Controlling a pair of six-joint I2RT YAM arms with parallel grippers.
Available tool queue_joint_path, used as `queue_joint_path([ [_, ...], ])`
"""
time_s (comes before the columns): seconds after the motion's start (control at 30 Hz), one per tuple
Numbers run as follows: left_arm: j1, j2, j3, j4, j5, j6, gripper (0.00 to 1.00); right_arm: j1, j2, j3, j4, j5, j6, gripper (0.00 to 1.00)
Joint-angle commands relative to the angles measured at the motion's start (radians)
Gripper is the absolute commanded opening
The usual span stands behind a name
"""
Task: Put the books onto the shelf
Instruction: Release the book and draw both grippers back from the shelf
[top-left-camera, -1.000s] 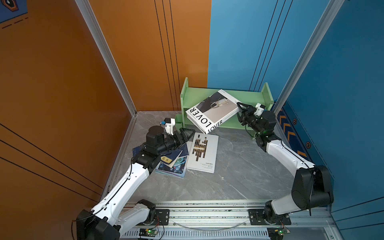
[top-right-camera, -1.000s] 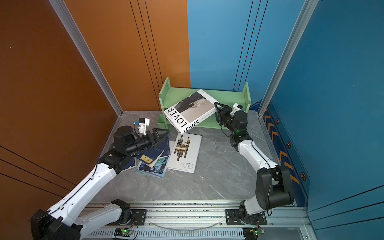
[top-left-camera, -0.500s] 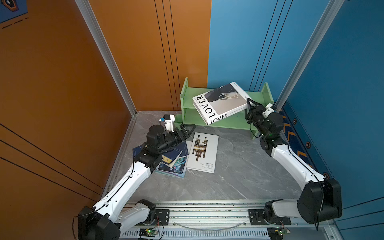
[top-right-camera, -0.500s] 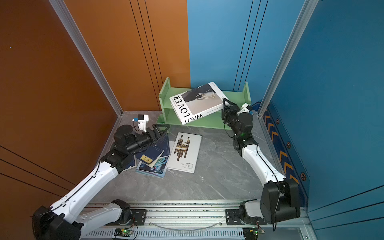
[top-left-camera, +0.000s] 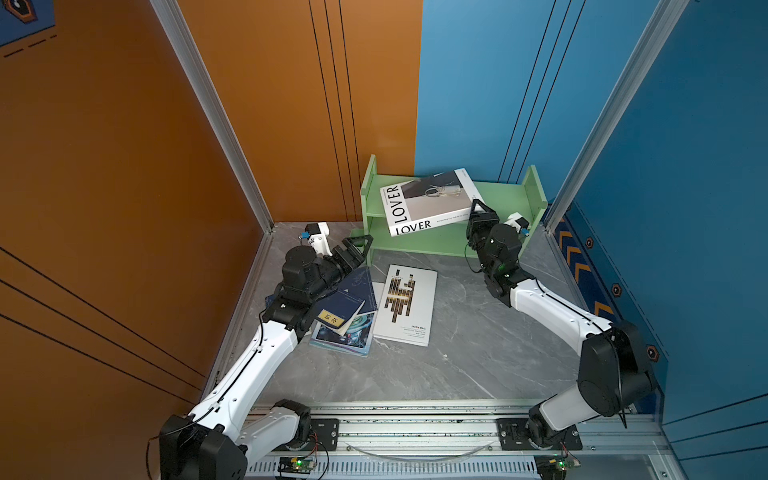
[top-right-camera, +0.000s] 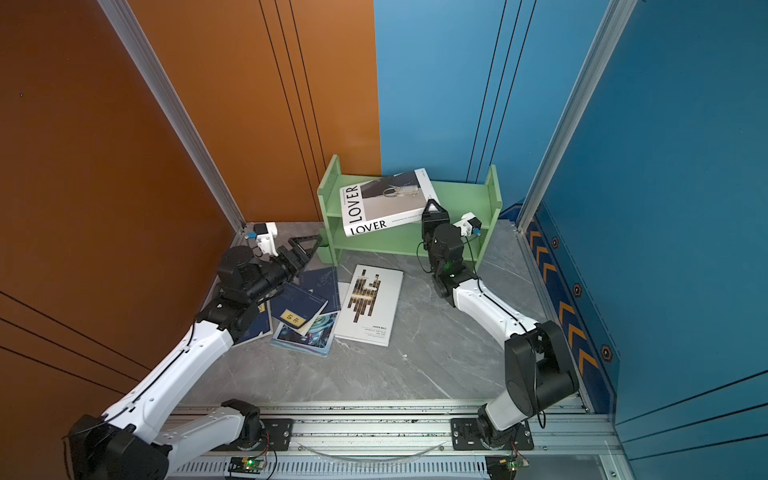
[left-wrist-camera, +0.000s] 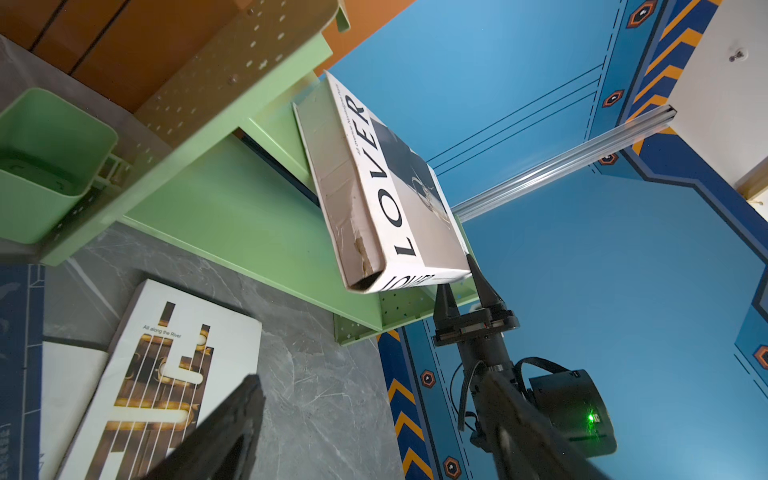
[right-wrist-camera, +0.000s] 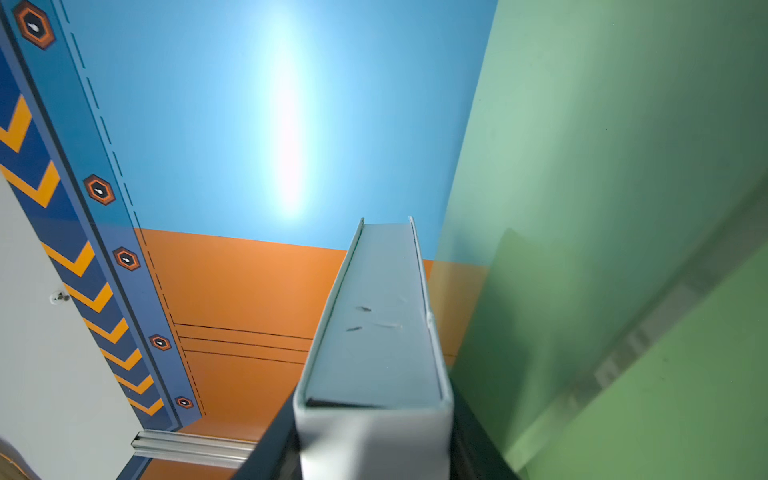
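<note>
The right gripper (top-left-camera: 477, 206) pinches a corner of the big thick white book lettered LOVER (top-left-camera: 428, 199), which sticks out past its tips, tilted, over the top board of the small light-green wooden shelf (top-left-camera: 534, 195). The left gripper (top-left-camera: 359, 243) has its black jaws spread wide with nothing between them, tips just beside the shelf's side panel. Under and behind it, on the grey table (top-left-camera: 457, 353), lie thin navy books (top-left-camera: 338, 305), a teal picture magazine (top-left-camera: 357, 334) and a second flat white book (top-left-camera: 409, 305).

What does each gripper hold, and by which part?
The right gripper clamps the white LOVER book by its short edge, near the spine. The left gripper holds nothing.
</note>
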Motion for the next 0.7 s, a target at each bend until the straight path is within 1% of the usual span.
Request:
queue_joint_path([
  [0.0, 0.017, -0.031, -0.011, 0.005, -0.032, -0.014, 0.83, 0.031, 0.045, 0.073, 0.148, 0.147, -0.033, 0.45],
  [0.13, 0.036, -0.035, -0.023, -0.001, -0.040, -0.019, 0.83, 0.068, 0.124, 0.130, 0.203, 0.204, -0.030, 0.45],
  [0.27, 0.055, -0.034, -0.027, -0.002, -0.033, -0.025, 0.83, 0.122, 0.183, 0.187, 0.215, 0.291, -0.091, 0.46],
  [0.43, 0.070, -0.037, -0.032, -0.007, -0.032, -0.025, 0.83, 0.160, 0.256, 0.251, 0.255, 0.352, -0.145, 0.47],
  [0.5, 0.072, -0.038, -0.033, -0.008, -0.029, -0.026, 0.83, 0.167, 0.278, 0.271, 0.251, 0.356, -0.144, 0.48],
  [0.53, 0.075, -0.038, -0.033, -0.010, -0.029, -0.024, 0.83, 0.169, 0.286, 0.279, 0.250, 0.361, -0.148, 0.51],
  [0.67, 0.085, -0.036, -0.036, -0.011, -0.027, -0.025, 0.83, 0.181, 0.288, 0.282, 0.236, 0.417, -0.180, 0.51],
])
